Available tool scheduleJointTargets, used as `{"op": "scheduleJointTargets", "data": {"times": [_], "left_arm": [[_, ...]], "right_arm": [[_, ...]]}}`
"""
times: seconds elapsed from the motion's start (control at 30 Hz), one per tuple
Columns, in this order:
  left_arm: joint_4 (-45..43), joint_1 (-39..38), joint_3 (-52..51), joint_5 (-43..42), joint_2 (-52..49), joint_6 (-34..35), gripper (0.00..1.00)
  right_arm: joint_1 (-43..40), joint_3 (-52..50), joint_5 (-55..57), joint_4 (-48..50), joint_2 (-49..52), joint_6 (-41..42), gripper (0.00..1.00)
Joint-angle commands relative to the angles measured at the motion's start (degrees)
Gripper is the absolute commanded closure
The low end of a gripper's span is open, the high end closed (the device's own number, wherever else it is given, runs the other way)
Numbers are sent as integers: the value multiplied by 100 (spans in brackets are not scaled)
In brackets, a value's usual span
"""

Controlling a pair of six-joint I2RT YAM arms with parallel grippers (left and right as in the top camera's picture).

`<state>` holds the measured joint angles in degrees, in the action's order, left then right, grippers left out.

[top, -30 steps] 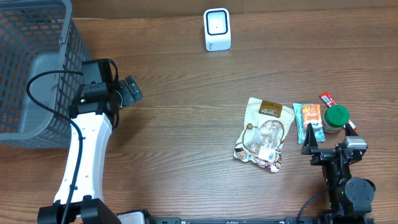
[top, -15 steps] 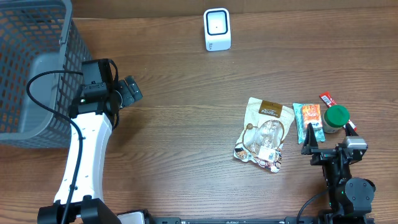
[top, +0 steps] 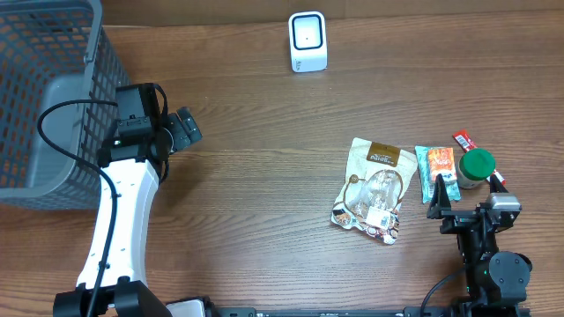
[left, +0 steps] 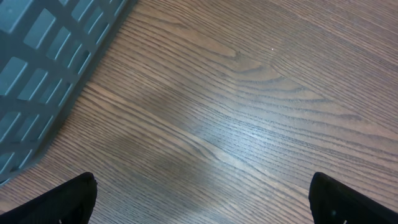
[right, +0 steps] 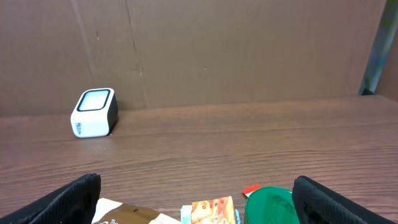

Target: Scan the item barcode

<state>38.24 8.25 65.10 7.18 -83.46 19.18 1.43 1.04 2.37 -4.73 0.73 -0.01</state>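
The left gripper [top: 181, 130] sits at the left of the overhead view, just beside the grey basket [top: 44, 88]. The basket is cut off by the top and left edges of the picture. In the left wrist view, only the two dark tips of this gripper [left: 205, 208] show, one in each bottom corner. They are far apart, and only bare desk [left: 236, 124] lies between them. A bit of the basket [left: 43, 56] fills the upper left of that view.

The right gripper [top: 467, 192] is at the lower right of the overhead view. It is wide open too and holds nothing. Its arm is partly cut off by the bottom edge.

The items lie at the right of the desk [top: 264, 176]. The snack bag [top: 374, 189] is nearest the middle. Right of it is a small orange packet [top: 438, 167], then a jar with a green lid [top: 477, 165]. A red wrapper [top: 464, 141] pokes out from behind the jar, so part of it is hidden. A white barcode label can be made out on the snack bag.

The white scanner [top: 307, 41] stands at the top middle, well apart from the items.

In the right wrist view, the scanner [right: 94, 112] is at the left. The bottom edge cuts off the green lid [right: 270, 202] and the packet [right: 211, 210].
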Motion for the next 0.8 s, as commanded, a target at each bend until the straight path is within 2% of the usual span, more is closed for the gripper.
{"op": "scheduleJointTargets", "data": {"times": [0.0, 0.2, 0.53, 0.77], "left_arm": [[15, -7, 85, 87, 129, 55, 0], [13, -7, 85, 87, 1036, 55, 0], [15, -2, 85, 87, 3491, 55, 0], [127, -2, 72, 87, 3908, 55, 0]], "right_arm": [[-44, -59, 48, 26, -57, 22, 0], [-44, -59, 48, 26, -57, 22, 0], [-44, -59, 48, 24, -57, 22, 0], [-44, -59, 48, 24, -57, 22, 0]]}}
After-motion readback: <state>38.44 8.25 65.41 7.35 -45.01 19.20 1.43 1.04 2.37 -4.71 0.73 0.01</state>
